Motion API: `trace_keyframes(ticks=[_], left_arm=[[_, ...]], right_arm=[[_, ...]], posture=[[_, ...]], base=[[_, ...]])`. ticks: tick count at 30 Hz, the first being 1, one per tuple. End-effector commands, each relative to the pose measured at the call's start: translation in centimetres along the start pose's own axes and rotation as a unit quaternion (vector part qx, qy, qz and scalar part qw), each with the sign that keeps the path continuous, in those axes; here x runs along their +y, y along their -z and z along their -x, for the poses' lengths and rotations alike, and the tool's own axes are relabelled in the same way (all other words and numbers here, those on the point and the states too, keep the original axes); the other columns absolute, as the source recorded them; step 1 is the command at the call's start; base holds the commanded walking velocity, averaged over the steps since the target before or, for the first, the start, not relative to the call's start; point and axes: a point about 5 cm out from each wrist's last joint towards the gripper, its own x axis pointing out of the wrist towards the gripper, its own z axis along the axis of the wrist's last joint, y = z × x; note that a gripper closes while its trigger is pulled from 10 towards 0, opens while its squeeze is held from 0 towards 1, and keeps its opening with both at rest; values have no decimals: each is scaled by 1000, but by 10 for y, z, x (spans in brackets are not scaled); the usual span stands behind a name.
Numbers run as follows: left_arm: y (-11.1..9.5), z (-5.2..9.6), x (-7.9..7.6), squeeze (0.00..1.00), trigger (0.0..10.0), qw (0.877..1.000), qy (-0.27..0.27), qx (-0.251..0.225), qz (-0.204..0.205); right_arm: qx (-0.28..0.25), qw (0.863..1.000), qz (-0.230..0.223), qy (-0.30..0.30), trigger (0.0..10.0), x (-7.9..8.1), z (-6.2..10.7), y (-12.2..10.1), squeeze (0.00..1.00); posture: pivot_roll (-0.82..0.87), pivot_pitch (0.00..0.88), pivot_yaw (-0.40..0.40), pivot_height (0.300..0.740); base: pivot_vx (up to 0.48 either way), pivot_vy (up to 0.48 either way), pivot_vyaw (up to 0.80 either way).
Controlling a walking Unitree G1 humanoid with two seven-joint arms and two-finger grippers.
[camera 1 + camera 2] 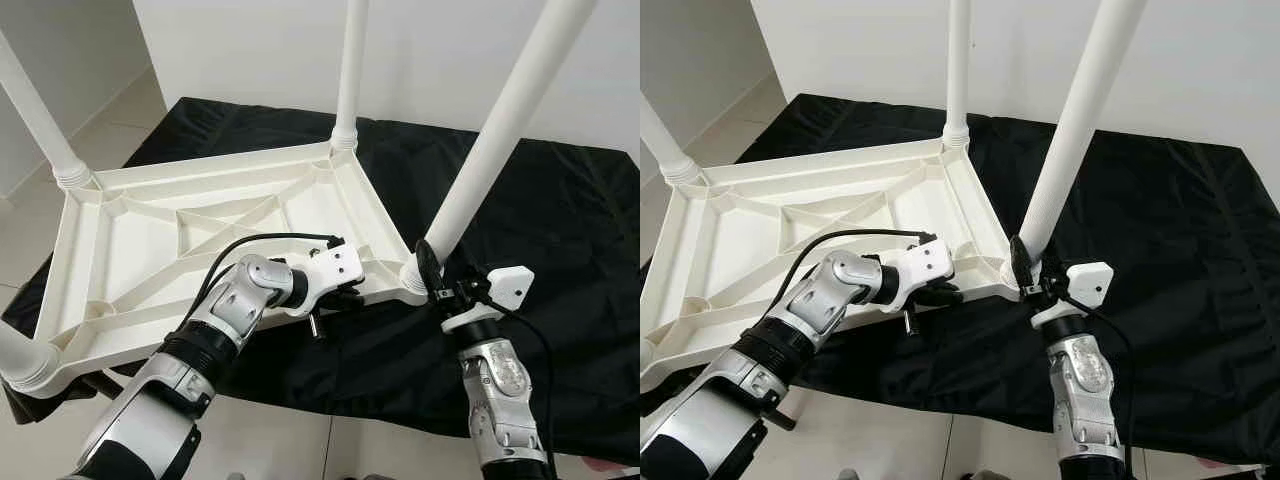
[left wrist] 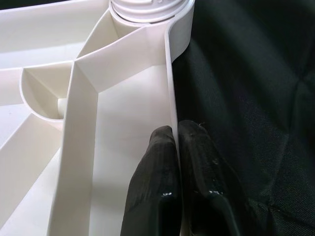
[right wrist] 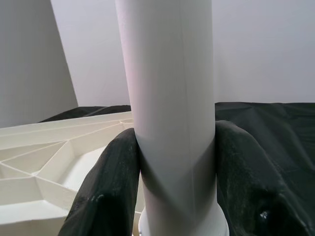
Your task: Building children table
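A white plastic children's tabletop lies upside down on a black cloth, its ribbed underside facing up. White table legs stand in its corner sockets: one at the near right corner, one at the far corner at about 12 o'clock, one at 10 o'clock, and a fourth at 8 o'clock, at the near left corner.

The left gripper sits at the tabletop's near edge, around 5 o'clock from the slab's centre. Its two black fingers are pinched together on the thin upright rim wall, one finger inside the rim and one outside against the cloth.

The right gripper is at the base of the near right leg, just above its socket collar. Its fingers press against both sides of the round leg, clamped around it. The leg tilts away to the upper right from the socket.

A pale tiled floor shows under the cloth's near edge, and a white wall stands behind.
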Motion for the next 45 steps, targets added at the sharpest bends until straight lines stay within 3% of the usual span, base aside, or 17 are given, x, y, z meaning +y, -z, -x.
trace_keyframes(ticks=[1,23,45], left_arm=[[1,-1,2,0,10000,1000,-6,19,-12],[1,2,4,0,10000,1000,-12,20,-10],[3,8,7,0,10000,999,-13,27,-11]], right_arm=[[72,997,-8,-11,10000,11,12,25,0],[75,995,16,67,10000,18,10,25,0],[90,978,49,181,10000,27,16,29,0]], posture=[[-84,42,25,740],[-81,55,24,740],[-57,64,40,740]], base=[[0,0,0],[0,0,0],[0,0,0]])
